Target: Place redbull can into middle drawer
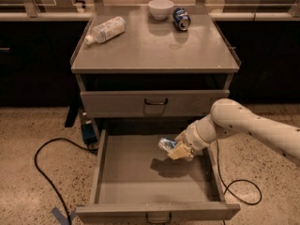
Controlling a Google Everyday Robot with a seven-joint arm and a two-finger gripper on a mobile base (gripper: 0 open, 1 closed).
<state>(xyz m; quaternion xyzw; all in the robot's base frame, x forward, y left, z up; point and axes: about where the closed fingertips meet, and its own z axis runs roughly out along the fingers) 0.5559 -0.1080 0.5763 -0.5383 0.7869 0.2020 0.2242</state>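
One gripper (pixel 180 151) is seen clamped on the can (pixel 165 145), which is held above the open drawer (pixel 131 189), right of centre. The can's long axis is laid near level, free end jutting left; the drawer floor lies directly below it.

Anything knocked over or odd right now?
On the cabinet top, the bottle and blue can lie on their sides. The gripper holds the redbull can tilted over the open middle drawer. No spill visible.
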